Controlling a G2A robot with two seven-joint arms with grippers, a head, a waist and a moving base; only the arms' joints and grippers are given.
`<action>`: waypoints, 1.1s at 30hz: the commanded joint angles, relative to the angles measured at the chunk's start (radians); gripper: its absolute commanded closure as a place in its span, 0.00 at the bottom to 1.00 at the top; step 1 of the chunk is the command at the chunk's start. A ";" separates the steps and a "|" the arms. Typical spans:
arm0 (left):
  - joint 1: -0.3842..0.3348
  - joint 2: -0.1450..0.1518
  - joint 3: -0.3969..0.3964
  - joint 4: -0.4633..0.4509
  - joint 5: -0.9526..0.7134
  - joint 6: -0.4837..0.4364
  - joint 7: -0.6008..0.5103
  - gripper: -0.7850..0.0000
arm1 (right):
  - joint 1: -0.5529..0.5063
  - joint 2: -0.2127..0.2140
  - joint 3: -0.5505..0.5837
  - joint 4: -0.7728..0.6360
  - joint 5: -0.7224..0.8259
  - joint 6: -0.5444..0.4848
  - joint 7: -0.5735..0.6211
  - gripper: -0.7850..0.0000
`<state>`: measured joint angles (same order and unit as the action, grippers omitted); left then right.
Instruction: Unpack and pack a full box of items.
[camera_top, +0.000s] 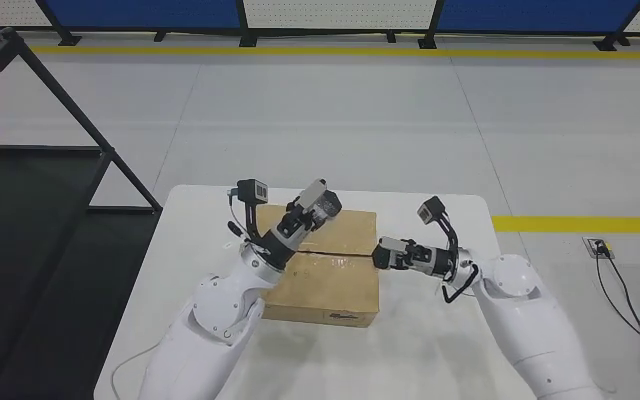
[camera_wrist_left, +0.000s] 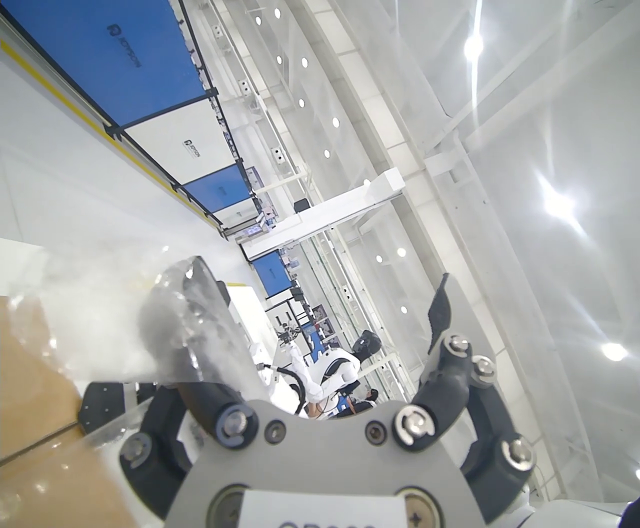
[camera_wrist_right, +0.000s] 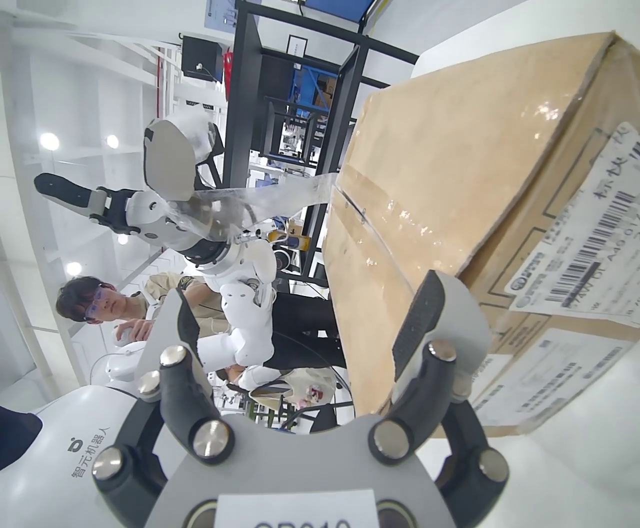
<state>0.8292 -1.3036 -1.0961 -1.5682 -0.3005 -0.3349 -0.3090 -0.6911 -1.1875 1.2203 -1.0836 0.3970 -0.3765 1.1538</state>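
— Where is the box for you?

— You have a white table (camera_top: 430, 330) under both arms. The cardboard box (camera_top: 330, 275) sits on it with its flaps shut and glossy tape along the centre seam. It lies just below your left jaws and right beside your right jaws, at the seam's end.

— Left side?

— Your left gripper (camera_wrist_left: 320, 285) hangs over the box top. The jaws are wide apart and clamp nothing.

— Right side?

— Your right gripper (camera_wrist_right: 305, 295) also has its jaws apart, with nothing between them. One finger is close to the box's upper edge. You can't tell from here whether it touches.

— And the tape?

— A clear tape strip (camera_wrist_right: 280, 197) runs from the seam up to one finger of your left jaws. It clings over that pad, crumpled. The other left finger is bare.

— Anything smaller?

— Printed labels (camera_wrist_right: 575, 260) on the box side nearest your right jaws.
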 joint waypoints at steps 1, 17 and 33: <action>-0.006 -0.004 0.008 0.008 0.004 -0.001 0.003 0.00 | -0.017 0.006 0.020 -0.010 0.004 -0.003 -0.004 0.00; -0.053 -0.038 0.079 0.080 0.049 0.002 0.021 0.00 | -0.124 0.041 0.118 -0.086 0.027 -0.008 -0.027 0.00; -0.113 -0.083 0.164 0.189 0.118 -0.001 0.065 0.00 | -0.158 0.058 0.153 -0.090 0.052 -0.028 -0.027 0.00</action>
<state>0.7201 -1.3833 -0.9372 -1.3868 -0.1871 -0.3362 -0.2471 -0.8466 -1.1307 1.3699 -1.1740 0.4471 -0.4017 1.1272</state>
